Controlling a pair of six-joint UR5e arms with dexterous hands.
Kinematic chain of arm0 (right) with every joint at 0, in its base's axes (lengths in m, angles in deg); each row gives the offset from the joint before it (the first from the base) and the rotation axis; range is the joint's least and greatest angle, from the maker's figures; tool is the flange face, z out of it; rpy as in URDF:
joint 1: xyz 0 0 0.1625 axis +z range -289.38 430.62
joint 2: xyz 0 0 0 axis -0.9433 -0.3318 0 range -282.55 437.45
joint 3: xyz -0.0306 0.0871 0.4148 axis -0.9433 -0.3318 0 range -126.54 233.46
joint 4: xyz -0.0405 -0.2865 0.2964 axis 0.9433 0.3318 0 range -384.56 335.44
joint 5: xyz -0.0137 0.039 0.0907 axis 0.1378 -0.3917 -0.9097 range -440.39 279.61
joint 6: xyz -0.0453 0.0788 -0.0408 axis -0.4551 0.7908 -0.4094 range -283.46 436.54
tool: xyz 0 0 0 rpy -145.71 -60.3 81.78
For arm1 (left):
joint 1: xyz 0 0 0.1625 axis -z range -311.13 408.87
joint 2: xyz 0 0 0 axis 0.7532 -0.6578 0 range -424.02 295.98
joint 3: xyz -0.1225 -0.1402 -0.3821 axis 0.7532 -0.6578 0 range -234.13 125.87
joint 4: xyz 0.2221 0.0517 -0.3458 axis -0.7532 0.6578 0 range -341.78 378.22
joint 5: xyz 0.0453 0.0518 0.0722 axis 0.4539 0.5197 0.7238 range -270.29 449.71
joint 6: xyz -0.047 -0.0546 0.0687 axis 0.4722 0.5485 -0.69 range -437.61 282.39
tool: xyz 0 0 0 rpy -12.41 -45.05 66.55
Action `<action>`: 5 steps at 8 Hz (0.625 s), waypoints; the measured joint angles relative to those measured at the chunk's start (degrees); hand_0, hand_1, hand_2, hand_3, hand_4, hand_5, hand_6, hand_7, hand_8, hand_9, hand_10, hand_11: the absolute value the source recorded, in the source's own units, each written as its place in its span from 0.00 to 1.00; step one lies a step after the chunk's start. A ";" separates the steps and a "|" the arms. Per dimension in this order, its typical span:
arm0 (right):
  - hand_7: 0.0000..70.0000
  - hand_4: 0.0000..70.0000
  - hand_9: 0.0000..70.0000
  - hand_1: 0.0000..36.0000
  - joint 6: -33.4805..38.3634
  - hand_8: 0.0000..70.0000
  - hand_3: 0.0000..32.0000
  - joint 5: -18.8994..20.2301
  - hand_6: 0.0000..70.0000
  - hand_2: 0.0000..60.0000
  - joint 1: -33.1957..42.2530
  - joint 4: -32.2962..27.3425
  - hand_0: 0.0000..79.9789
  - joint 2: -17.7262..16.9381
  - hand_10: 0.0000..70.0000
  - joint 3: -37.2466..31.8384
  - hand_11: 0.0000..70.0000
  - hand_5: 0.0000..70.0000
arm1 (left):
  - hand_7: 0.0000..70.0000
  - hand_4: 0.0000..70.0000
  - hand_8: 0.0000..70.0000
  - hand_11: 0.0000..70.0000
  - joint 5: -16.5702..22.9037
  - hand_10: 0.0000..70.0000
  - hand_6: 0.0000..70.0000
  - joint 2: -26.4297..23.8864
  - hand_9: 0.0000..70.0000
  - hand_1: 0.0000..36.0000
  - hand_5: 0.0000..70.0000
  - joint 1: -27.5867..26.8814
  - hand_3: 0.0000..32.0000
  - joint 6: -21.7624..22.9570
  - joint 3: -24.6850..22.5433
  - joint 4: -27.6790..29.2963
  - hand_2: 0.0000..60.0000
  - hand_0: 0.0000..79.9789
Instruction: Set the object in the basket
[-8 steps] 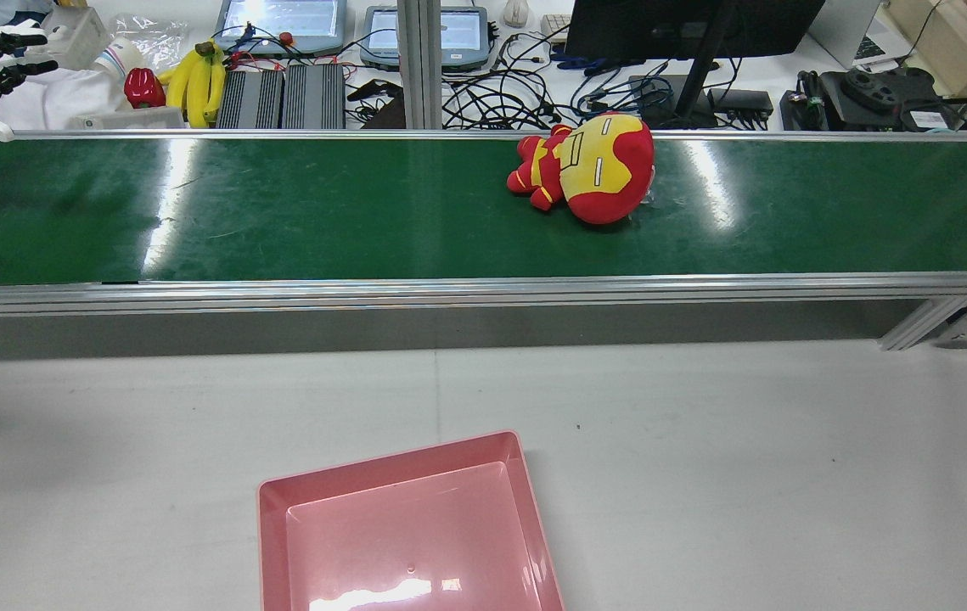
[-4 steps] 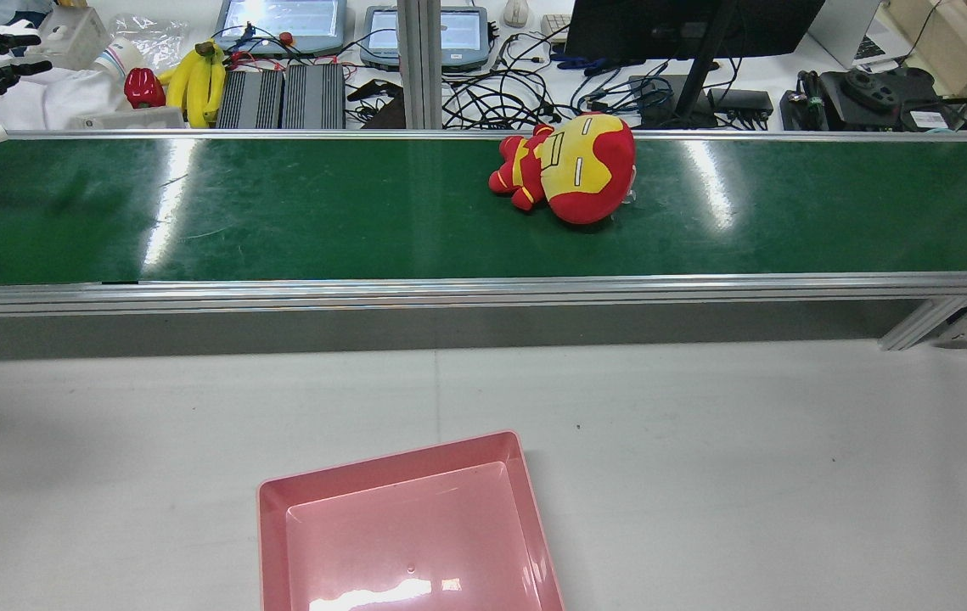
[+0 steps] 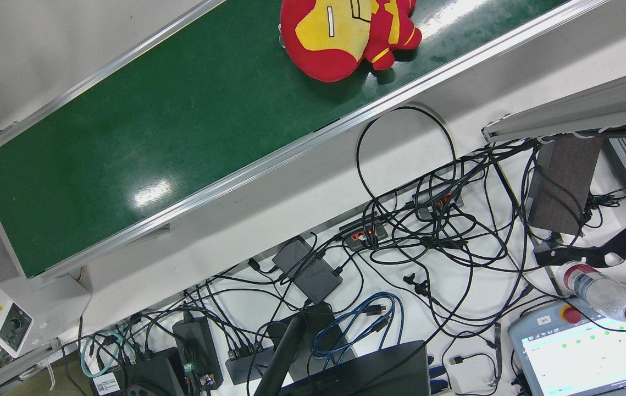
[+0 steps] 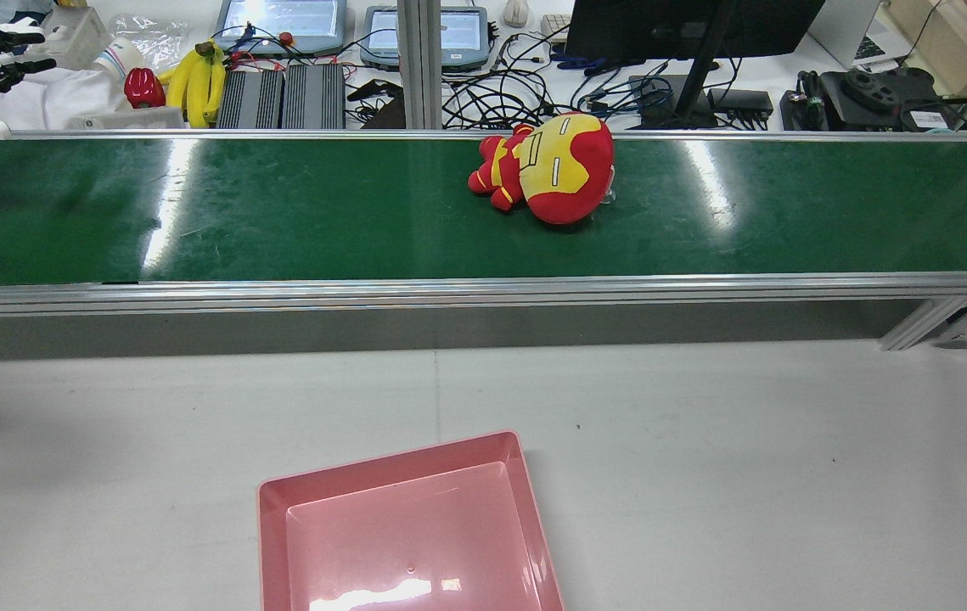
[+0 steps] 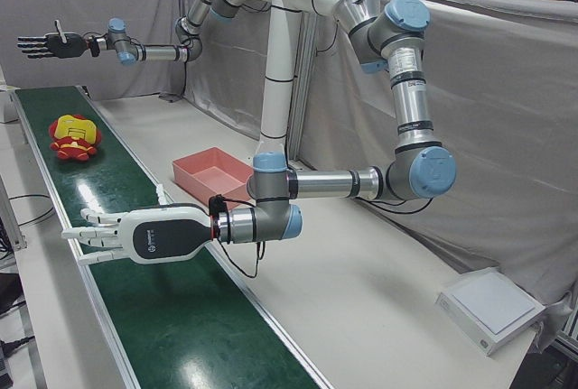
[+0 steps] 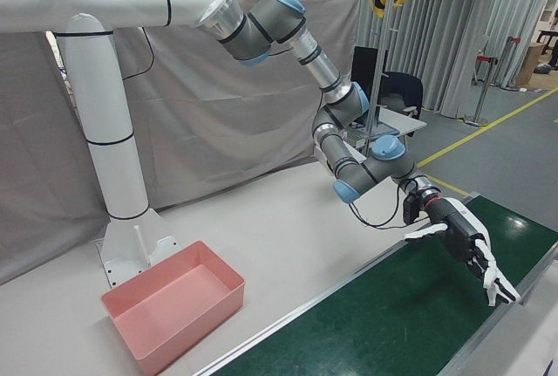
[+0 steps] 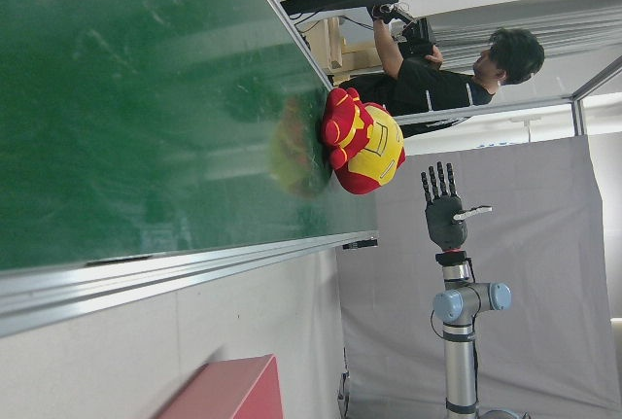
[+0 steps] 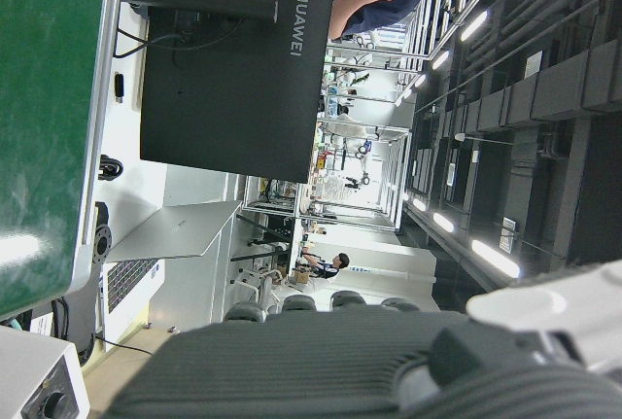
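We are seeing the plush toy (image 4: 547, 180) drifting leftward along the green conveyor belt (image 4: 279, 212), now upper centre of the rear view. Left hand (image 5: 135, 236) and right hand (image 5: 45, 44) are hovering spread, empty. Pink basket (image 4: 407, 526) is waiting empty; grasp not started.

Left hand (image 5: 135, 236): white shell behind the fingers, black on the palm side, white fingertips. Behind that shell sit a black wrist ring and a loose black cable (image 5: 237, 258). Right hand (image 5: 50, 44): black palm and fingers. Left arm (image 5: 334, 181) and right arm (image 5: 153, 51): silver tubes, grey joints, light-blue caps. Shared white column (image 5: 278, 91) with thin black bands.
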 measured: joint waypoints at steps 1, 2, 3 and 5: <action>0.00 0.00 0.00 0.00 0.00 0.00 0.00 0.00 0.00 0.00 0.00 0.00 0.00 0.00 0.00 0.01 0.00 0.00 | 0.06 0.20 0.16 0.00 -0.06 0.00 0.07 -0.39 0.26 0.52 0.35 -0.05 0.00 -0.02 0.01 -0.03 0.00 0.75; 0.00 0.00 0.00 0.00 0.00 0.00 0.00 0.00 0.00 0.00 0.00 0.00 0.00 0.00 0.00 0.02 0.00 0.00 | 0.06 0.19 0.16 0.00 -0.09 0.00 0.07 -0.67 0.26 0.52 0.35 -0.10 0.00 -0.03 0.05 -0.10 0.00 0.75; 0.00 0.00 0.00 0.00 0.00 0.00 0.00 0.00 0.00 0.00 0.00 0.00 0.00 0.00 0.00 0.04 0.00 0.00 | 0.06 0.19 0.16 0.00 -0.10 0.00 0.07 -0.82 0.25 0.53 0.35 -0.10 0.00 -0.03 0.01 -0.20 0.00 0.75; 0.00 0.00 0.00 0.00 0.00 0.00 0.00 0.00 0.00 0.00 0.00 0.00 0.00 0.00 0.00 0.05 0.00 0.00 | 0.06 0.19 0.16 0.00 -0.01 0.00 0.07 -0.86 0.25 0.52 0.35 0.05 0.00 0.13 -0.05 -0.26 0.00 0.75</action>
